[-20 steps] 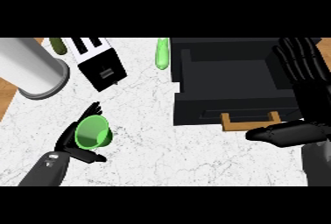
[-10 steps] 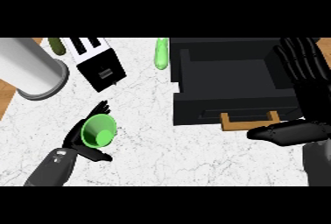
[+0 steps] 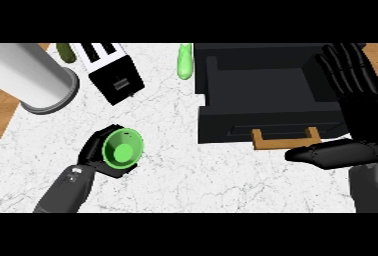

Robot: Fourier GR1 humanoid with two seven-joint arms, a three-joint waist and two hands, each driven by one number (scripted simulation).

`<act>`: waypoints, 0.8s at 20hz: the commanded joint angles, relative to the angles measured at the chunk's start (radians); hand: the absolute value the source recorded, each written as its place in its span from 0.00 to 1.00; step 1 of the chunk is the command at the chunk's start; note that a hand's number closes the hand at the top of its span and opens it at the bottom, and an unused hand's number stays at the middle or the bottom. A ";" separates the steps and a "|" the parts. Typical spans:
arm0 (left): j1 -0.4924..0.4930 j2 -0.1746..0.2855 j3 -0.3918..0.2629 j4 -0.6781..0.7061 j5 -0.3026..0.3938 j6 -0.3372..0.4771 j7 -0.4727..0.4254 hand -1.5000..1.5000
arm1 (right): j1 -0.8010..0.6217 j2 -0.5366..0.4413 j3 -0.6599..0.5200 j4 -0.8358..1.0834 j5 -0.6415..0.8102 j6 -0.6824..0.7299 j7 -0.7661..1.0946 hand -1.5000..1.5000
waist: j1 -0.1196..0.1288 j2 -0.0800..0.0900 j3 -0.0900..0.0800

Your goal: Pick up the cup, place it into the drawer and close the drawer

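**Left robot hand closed round the cup**

The left robot hand (image 3: 92,154) has its fingers curled round the green cup (image 3: 122,149), which tilts with its mouth in view, at the lower left of the counter (image 3: 221,185). The cup is outside the open black drawer (image 3: 258,85) and well apart from it. The right robot hand (image 3: 358,105) rests at the right edge, fingers straight and spread.

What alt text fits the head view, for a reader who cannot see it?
The left robot hand curls round a bright green cup over the white marble counter, left of an open black drawer with a wooden handle. The right robot hand rests open at the view's right edge.
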 commanded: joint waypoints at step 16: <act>-0.090 -0.097 0.175 -0.145 0.184 0.156 -0.067 1.00 | -0.006 -0.011 -0.027 -0.002 0.003 -0.014 0.017 0.00 | 0.034 -0.015 0.005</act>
